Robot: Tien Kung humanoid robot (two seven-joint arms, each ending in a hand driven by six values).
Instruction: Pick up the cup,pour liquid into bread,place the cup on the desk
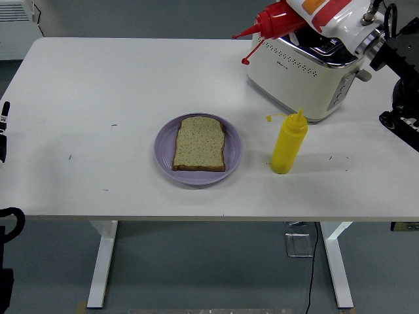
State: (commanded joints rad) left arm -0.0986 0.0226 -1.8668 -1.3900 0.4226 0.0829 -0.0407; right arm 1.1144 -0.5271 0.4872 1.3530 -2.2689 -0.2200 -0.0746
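At the upper right of the frame, the right arm (340,16) comes in from the top right corner, white with an orange and red band. It carries a red squeeze bottle (278,19) that lies almost on its side, with the nozzle pointing to the left and a little down. A small red cap (245,61) hangs on a thin strap below the nozzle. The fingers around the bottle are hidden behind the arm and the bottle, so I cannot see how the right hand holds it; the bottle is in the air, above the top of the toaster, and nothing else supports it.

The cream toaster (302,72) with a shiny top stands on the white table (98,85) at the upper right. Just in front of it, toward the bottom of the frame, a yellow squeeze bottle (288,144) stands upright, its cap hanging open to the left.

In the middle of the frame a purple plate (198,173) lies on the table, and one slice of brown bread (200,143) lies flat on it. The red bottle is well apart from the bread, up and to the right of it.

At the left edge only a small part of the left hand (3,131) shows, beside the table; its state I cannot tell.
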